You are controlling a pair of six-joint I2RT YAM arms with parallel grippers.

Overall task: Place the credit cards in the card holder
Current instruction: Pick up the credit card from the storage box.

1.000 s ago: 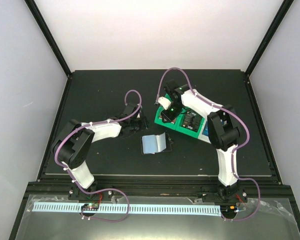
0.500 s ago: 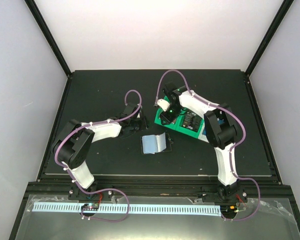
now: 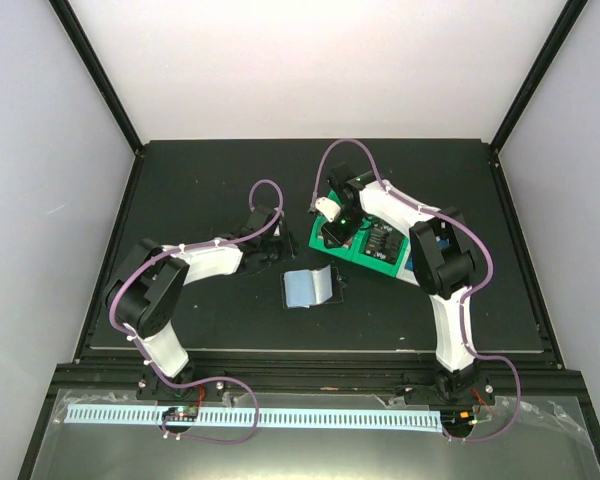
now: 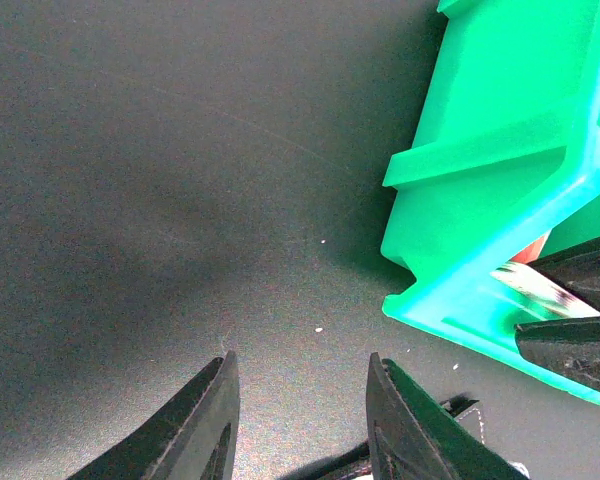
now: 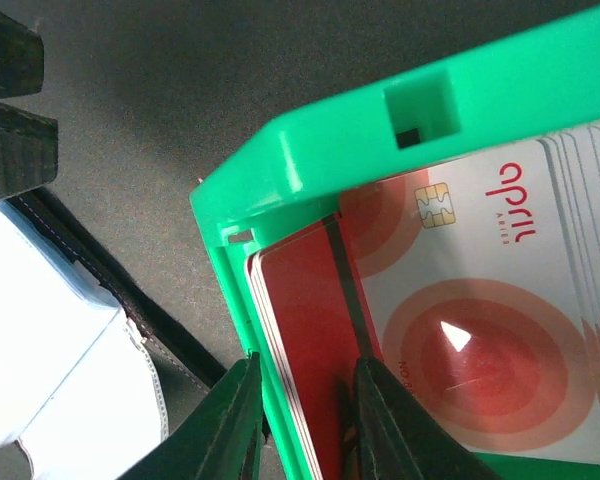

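The card holder (image 3: 310, 288) lies open on the mat and shows pale blue inside. Its black stitched edge also shows in the right wrist view (image 5: 100, 285). A stack of red-and-white credit cards (image 5: 460, 300) lies in the green bin (image 3: 372, 262). My right gripper (image 3: 329, 233) is at the bin's left end. In its wrist view, the right gripper (image 5: 308, 365) is open. One finger is outside the green wall (image 5: 280, 230) and the other is on the red cards. My left gripper (image 3: 272, 245) is open and empty, low over the mat (image 4: 300, 362), just left of the bin (image 4: 510, 170).
A pale blue bin (image 3: 412, 262) sits beside the green one under the right arm. The right gripper's dark fingers (image 4: 580, 330) show at the bin's end in the left wrist view. Bare black mat (image 3: 200, 190) lies to the left and back.
The right wrist has shifted slightly at the green bin's left end. The left arm and the card holder have not moved.
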